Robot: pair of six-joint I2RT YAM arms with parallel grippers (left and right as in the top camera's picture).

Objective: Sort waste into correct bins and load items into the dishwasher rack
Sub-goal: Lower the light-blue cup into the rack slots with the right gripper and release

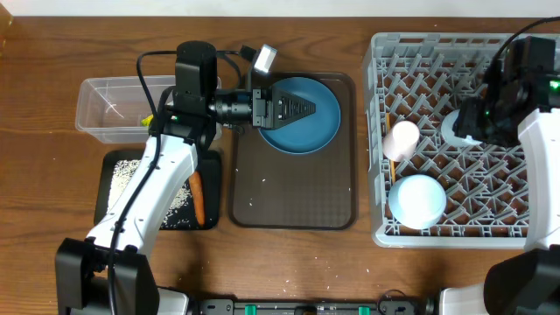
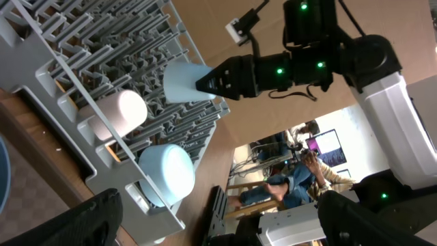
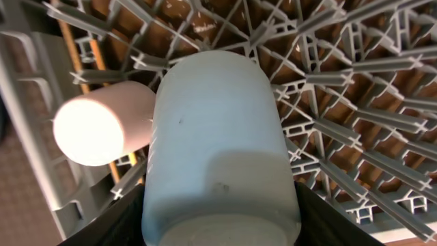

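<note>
My right gripper is shut on the light-blue cup, which it holds upside down low over the grey dishwasher rack. The black fingers press the cup's two flanks. In the rack lie the pink cup, the upturned light-blue bowl and a chopstick. My left gripper hovers open over the dark-blue plate, with nothing between its fingers.
The plate rests on the brown serving tray. At the left the clear tub stands behind the black tray, which holds rice grains and the carrot piece. A few grains dot the brown tray.
</note>
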